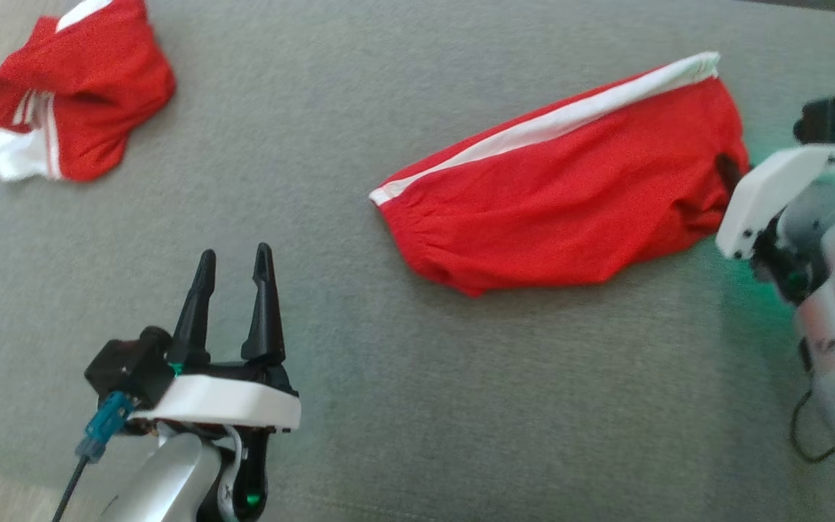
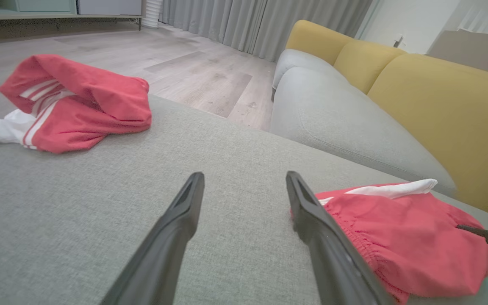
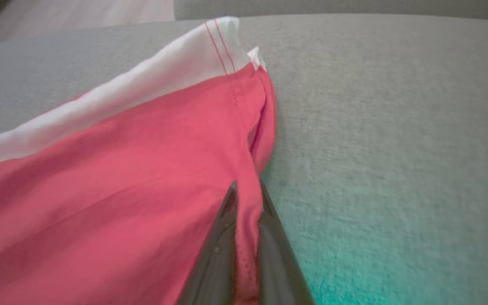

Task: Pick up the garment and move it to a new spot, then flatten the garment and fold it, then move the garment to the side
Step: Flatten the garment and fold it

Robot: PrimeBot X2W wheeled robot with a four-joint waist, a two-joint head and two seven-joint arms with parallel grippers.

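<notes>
While its dark fingers are pressed together, the right gripper (image 3: pixel 247 188) is clamped on an edge of the red shorts with a white side stripe (image 1: pixel 570 203).
The shorts are spread on the grey woven cushion (image 1: pixel 388 406); the left gripper (image 1: pixel 233 264) is held with fingers apart, well clear of them, and a crumpled red-and-white garment (image 1: pixel 77 94) is seen far left.

Grey upholstered surface (image 1: pixel 461 406) — beyond it a yellow-backed sofa (image 2: pixel 439 110), wood floor (image 2: pixel 193 67), grey curtains (image 2: pixel 269 21)
</notes>
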